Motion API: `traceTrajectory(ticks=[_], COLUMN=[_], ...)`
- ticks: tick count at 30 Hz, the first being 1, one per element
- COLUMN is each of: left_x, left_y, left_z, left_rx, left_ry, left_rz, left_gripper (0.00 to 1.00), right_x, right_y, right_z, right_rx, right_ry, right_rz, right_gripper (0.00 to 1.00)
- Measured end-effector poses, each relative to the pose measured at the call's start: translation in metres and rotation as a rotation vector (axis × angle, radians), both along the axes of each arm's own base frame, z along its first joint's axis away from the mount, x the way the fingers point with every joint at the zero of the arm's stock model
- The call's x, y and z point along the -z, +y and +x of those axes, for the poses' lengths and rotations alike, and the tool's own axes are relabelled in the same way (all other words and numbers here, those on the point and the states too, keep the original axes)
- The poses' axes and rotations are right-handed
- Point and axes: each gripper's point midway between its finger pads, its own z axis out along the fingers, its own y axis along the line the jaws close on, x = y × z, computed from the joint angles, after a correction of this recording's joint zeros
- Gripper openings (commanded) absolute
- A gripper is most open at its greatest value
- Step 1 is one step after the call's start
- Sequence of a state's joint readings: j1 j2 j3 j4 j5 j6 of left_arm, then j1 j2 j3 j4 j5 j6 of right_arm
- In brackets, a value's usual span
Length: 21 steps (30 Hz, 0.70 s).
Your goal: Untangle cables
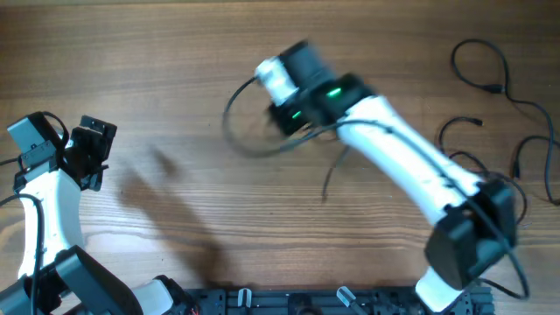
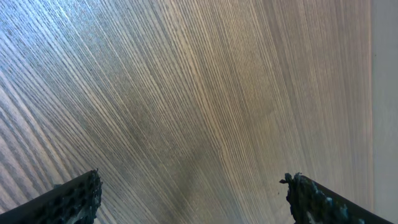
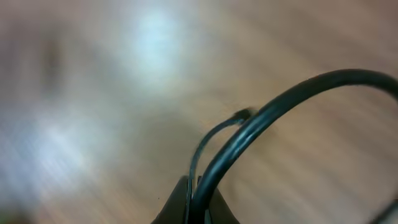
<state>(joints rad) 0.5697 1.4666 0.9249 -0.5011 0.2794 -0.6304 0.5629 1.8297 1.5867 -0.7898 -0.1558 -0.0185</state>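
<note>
My right gripper [image 1: 278,98] is shut on a thin black cable [image 1: 236,131] at the table's middle and holds it above the wood. The arm's own camera cable loops out to the left of the gripper and a loose end of the held cable trails down to the right [image 1: 331,179]. In the right wrist view the jaws [image 3: 198,199] pinch the cable [image 3: 280,99], which arcs up to the right, with a thinner strand behind it. More loose black cables [image 1: 490,83] lie in separate loops at the far right. My left gripper [image 1: 94,153] is open and empty at the left edge, over bare wood [image 2: 193,193].
The right arm [image 1: 411,166] stretches diagonally from the lower right base across the table. A black rail [image 1: 289,302] runs along the front edge. Thicker black wires hang by the right arm's base [image 1: 516,262].
</note>
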Motion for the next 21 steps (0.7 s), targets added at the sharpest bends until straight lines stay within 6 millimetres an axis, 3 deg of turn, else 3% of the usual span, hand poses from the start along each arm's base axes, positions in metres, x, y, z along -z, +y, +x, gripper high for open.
traceTrajectory(ticks=[4,7,8,9,10,13,15,21], left_x=[0.0,0.0,0.0,0.0,0.0,0.0,0.0,0.0], left_y=[0.0,0.0,0.0,0.0,0.0,0.0,0.0,0.0], left_z=[0.0,0.0,0.0,0.0,0.0,0.0,0.0,0.0], left_rx=[0.0,0.0,-0.001,0.0,0.0,0.0,0.0,0.0], left_ry=[0.0,0.0,0.0,0.0,0.0,0.0,0.0,0.0], left_rz=[0.0,0.0,0.0,0.0,0.0,0.0,0.0,0.0], left_gripper=[1.0,1.0,1.0,1.0,1.0,1.0,1.0,1.0], right_x=[0.012,0.022,0.026,0.03,0.036,0.047,0.051,0.057], right_y=[-0.1,-0.157,-0.174,-0.187,-0.204,-0.236,-0.247,-0.256], right_z=[0.039,0.051,0.053,0.053,0.054,0.055,0.055,0.053], right_rx=[0.269,0.416,0.458,0.49,0.535,0.613,0.638,0.66], right_ry=[0.064,0.097,0.109,0.117,0.126,0.136,0.136,0.146], right_rz=[-0.039,-0.048,-0.048,-0.052,-0.051,-0.051,-0.05,-0.052], right_gripper=[0.04,0.05,0.17,0.35,1.0,1.0,1.0,1.0])
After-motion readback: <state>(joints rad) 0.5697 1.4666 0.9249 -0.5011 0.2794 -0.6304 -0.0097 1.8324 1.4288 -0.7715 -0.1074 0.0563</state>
